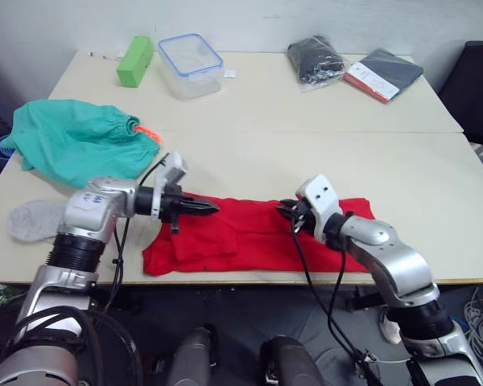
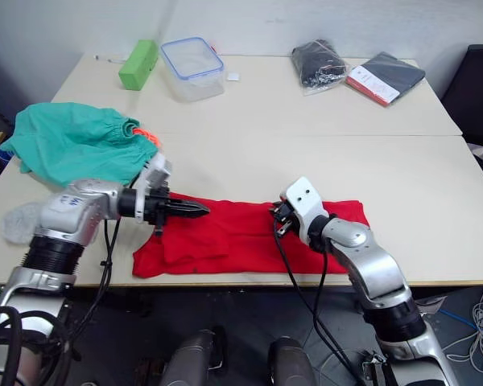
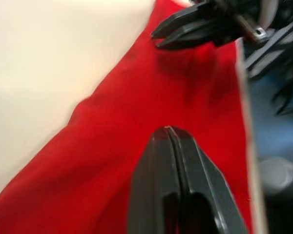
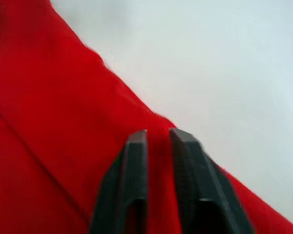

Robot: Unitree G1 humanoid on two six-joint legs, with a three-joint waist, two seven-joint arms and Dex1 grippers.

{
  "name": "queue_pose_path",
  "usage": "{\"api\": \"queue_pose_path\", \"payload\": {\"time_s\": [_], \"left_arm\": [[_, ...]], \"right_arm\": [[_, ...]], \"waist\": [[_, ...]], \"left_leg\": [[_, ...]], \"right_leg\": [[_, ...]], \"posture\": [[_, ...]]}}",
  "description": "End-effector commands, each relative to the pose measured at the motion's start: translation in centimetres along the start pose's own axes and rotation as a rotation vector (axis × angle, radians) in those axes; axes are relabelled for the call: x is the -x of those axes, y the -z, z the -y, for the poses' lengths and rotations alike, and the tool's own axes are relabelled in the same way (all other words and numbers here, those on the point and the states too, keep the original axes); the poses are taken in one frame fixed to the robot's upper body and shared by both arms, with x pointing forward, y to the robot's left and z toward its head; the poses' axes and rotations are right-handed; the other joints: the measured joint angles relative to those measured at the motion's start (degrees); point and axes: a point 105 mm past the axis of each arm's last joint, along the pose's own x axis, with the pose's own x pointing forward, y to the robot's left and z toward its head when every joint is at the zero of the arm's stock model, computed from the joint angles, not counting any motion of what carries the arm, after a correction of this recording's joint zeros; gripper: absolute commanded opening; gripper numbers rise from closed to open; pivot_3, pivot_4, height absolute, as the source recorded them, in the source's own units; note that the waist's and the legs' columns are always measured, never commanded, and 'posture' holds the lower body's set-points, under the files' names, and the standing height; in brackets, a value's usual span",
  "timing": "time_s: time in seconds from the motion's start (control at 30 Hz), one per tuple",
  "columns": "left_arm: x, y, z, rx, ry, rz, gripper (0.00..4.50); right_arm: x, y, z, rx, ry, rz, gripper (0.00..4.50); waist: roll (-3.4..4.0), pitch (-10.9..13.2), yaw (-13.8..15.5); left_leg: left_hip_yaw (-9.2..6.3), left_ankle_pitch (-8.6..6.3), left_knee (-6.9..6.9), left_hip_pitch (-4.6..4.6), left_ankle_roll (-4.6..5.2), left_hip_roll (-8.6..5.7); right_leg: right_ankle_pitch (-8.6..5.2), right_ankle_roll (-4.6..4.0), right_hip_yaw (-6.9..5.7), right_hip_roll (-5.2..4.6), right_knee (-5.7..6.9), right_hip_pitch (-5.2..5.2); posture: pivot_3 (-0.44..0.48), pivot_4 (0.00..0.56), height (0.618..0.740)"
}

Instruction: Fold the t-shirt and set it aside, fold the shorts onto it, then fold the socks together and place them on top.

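one t-shirt (image 1: 249, 237) lies long left-to-right; left claw (image 1: 212, 207) closed empty, right claw (image 4: 157, 139) slightly apart.

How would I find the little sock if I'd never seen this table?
Start at the big teal-green shorts heaped at the table's left end. Just nearer the robot from them, at the table's front left corner, lies the sock, behind the left arm. It is small, flat and light grey, unlike the bright garments beside it.
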Motion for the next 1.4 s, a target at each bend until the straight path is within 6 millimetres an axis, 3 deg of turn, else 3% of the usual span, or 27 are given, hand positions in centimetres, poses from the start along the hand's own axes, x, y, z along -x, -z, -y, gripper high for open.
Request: {"api": "queue_pose_path", "payload": {"time_s": [0.03, 0.1, 0.2, 0.33, 0.5, 0.6, 0.67, 0.8, 0.9, 1.0, 1.13, 1.23, 1.4], "left_arm": [[-1.0, -0.2, -0.8, -0.074, -0.091, -0.016, 0.0], [-1.6, 1.2, -2.4, -0.058, -0.204, -0.061, 0.0], [-1.3, 3.4, -2.2, -0.091, -0.196, -0.148, 0.0], [-0.1, 5.5, -3.5, -0.073, -0.285, -0.2, 0.0], [0.4, 5.7, -3.6, -0.102, -0.32, -0.167, 0.0], [-0.1, 3.4, -2.9, -0.082, -0.342, -0.034, 0.0], [-0.3, 2.0, -1.8, -0.101, -0.328, 0.019, 0.0], [-0.5, 0.8, -0.8, -0.102, -0.316, 0.075, 0.0], [-0.7, 0.7, -1.3, -0.079, -0.343, 0.086, 0.0], [-1.1, 0.9, -1.4, -0.091, -0.341, 0.068, 0.0], [-1.4, 0.9, -1.3, -0.106, -0.326, 0.057, 0.0], [-1.5, 1.9, -1.1, -0.136, -0.323, 0.02, 0.0], [-0.9, 2.9, -1.2, -0.131, -0.335, 0.001, 0.0]], "right_arm": [[-0.1, 0.5, 0.1, 0.069, 0.039, -0.008, 0.02], [0.5, 1.7, 1.1, 0.106, 0.103, -0.034, 0.02], [2.1, 3.5, 2.8, 0.12, 0.189, -0.089, 0.02], [5.4, 5.7, 6.0, 0.093, 0.332, -0.165, 0.02], [9.4, 6.0, 9.7, 0.152, 0.466, -0.17, 0.02], [10.7, 5.2, 11.3, 0.144, 0.51, -0.151, 0.02], [10.4, 3.2, 11.3, 0.101, 0.501, -0.056, 0.02], [8.2, -2.4, 9.0, 0.056, 0.427, 0.201, 0.02], [5.5, -3.8, 5.9, 0.024, 0.326, 0.261, 0.02], [2.5, -2.0, 3.7, 0.019, 0.27, 0.173, 0.02], [0.9, 1.7, 3.2, 0.011, 0.296, 0.033, 0.02], [2.4, 5.3, 4.9, -0.025, 0.381, -0.089, 0.02], [7.1, 8.2, 8.4, -0.125, 0.515, -0.183, 0.02]], "waist": [[0.0, 0.0, 0.03], [-0.02, -0.01, 0.31], [-0.03, -0.04, 0.28], [-0.03, -0.36, 0.34], [0.0, -0.97, 0.01], [0.12, -1.02, -0.2], [0.12, -1.02, -0.18], [0.12, -1.01, -0.14], [0.12, -1.01, 0.01], [0.12, -1.01, 0.23], [0.11, -1.0, 0.4], [0.12, -1.01, 0.33], [0.1, -1.02, 0.86]], "left_leg": [[0.0, 0.0, 0.0, -0.01, 0.0, 0.0], [-0.01, 0.0, 0.01, 0.02, 0.0, -0.02], [-0.01, 0.0, 0.02, 0.04, 0.02, -0.04], [-0.02, 0.0, -0.01, 0.21, 0.01, -0.02], [-0.01, -0.01, -0.1, 0.32, 0.0, 0.0], [0.11, -0.01, -0.18, 0.34, -0.02, 0.03], [0.11, 0.0, -0.2, 0.32, -0.03, 0.06], [0.11, 0.02, -0.19, 0.24, -0.07, 0.08], [0.07, 0.02, -0.19, 0.23, -0.08, 0.06], [0.02, 0.02, -0.19, 0.17, -0.07, 0.03], [0.02, 0.02, -0.18, 0.1, -0.05, -0.03], [0.03, 0.02, -0.19, 0.13, -0.05, -0.02], [0.0, 0.01, -0.19, 0.19, -0.05, -0.01]], "right_leg": [[0.0, 0.0, 0.0, 0.0, 0.0, 0.0], [0.0, 0.0, -0.01, -0.02, 0.0, 0.04], [0.0, 0.0, -0.01, -0.04, -0.01, 0.07], [0.0, 0.0, -0.02, -0.04, -0.02, 0.22], [0.0, 0.0, -0.01, -0.02, -0.09, 0.29], [0.0, -0.01, 0.09, 0.0, -0.08, 0.23], [-0.01, -0.02, 0.11, 0.02, -0.07, 0.19], [-0.01, -0.02, 0.13, 0.08, -0.07, 0.12], [-0.01, -0.02, 0.13, 0.07, -0.08, 0.12], [-0.01, -0.02, 0.12, 0.06, -0.12, 0.12], [-0.01, -0.02, 0.1, 0.02, -0.13, 0.09], [-0.01, -0.02, 0.11, 0.02, -0.13, 0.1], [-0.01, -0.02, 0.09, 0.02, -0.23, 0.22]], "posture": [[0.0, 0.15, 0.74], [0.0, 0.15, 0.74], [0.0, 0.15, 0.74], [0.0, 0.15, 0.74], [0.0, 0.15, 0.74], [0.0, 0.15, 0.74], [0.0, 0.15, 0.74], [0.0, 0.15, 0.74], [0.0, 0.15, 0.74], [0.0, 0.15, 0.74], [0.0, 0.15, 0.74], [0.0, 0.15, 0.74], [0.0, 0.15, 0.74]]}}
